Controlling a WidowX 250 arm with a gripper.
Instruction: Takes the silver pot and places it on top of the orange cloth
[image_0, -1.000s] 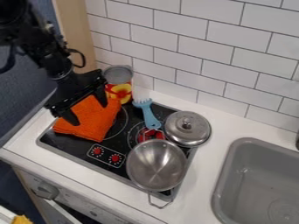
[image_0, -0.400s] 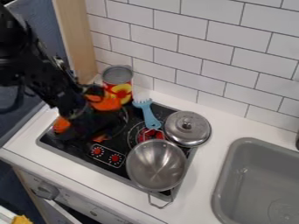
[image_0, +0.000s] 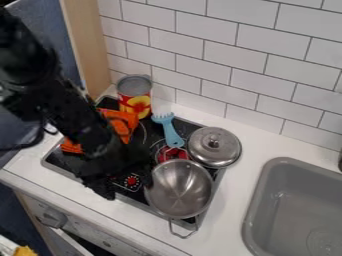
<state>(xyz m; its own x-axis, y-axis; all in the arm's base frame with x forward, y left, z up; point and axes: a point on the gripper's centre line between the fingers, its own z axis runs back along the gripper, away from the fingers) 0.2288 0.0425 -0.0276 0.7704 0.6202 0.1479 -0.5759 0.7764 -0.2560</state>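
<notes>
One silver pot stands upright — bare metal inside.

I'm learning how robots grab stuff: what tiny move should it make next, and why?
Probably ease the open gripper a bit toward the silver pot, lining up with its rim. The gripper hangs beside the pot, over the stove, and the pot isn't on the orange cloth yet.

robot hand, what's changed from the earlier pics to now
The hand has moved down and right in the view, from over the orange cloth to the left edge of the silver pot. It has its fingers apart and has not taken hold of the pot. The pot, lid, blue brush and can stayed put.
</notes>
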